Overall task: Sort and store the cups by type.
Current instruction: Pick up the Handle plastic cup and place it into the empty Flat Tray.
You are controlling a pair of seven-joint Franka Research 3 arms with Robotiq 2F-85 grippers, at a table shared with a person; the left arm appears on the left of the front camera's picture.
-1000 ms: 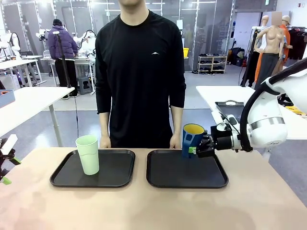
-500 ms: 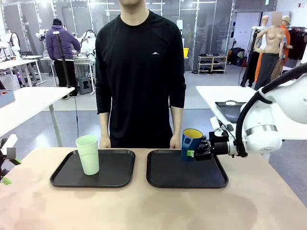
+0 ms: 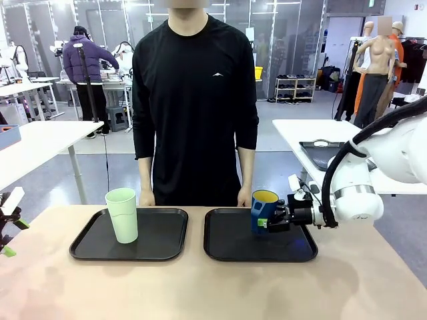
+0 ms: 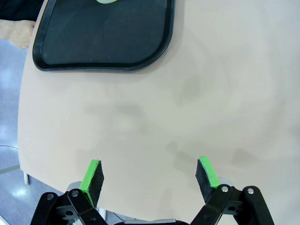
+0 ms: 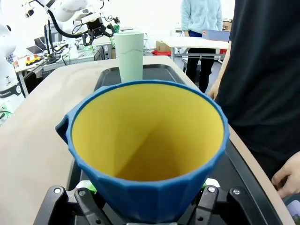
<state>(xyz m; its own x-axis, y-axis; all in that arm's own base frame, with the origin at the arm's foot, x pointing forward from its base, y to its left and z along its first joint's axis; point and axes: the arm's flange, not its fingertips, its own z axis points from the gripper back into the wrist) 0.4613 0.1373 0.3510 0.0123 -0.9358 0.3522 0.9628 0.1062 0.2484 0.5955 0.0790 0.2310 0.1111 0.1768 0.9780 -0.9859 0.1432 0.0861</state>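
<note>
The dark blue mug (image 3: 264,207) with its yellow inside sits in my right gripper (image 3: 269,223), which is shut on its lower body. It hangs slightly tilted, low over the back right part of the right black tray (image 3: 235,245); I cannot tell whether it touches. The right wrist view looks down into the mug (image 5: 145,140), with the green pads (image 5: 86,188) pressed against its sides. The pale mint-green tumbler (image 3: 122,215) stands upright on the left black tray (image 3: 160,240), also seen as the tumbler (image 5: 129,55). My left gripper (image 4: 150,176) hovers open over bare tabletop near the left edge.
A person in black stands at the far side, with hands (image 3: 243,198) resting near the table's far edge close to the mug. One hand (image 5: 288,176) lies just beyond the far rim of the right tray. The left tray's near rim (image 4: 98,65) lies ahead of the left gripper.
My right gripper has carried the blue mug down and slightly left, from well above the right tray to just over it. The tumbler, the left arm and the person have stayed put.
</note>
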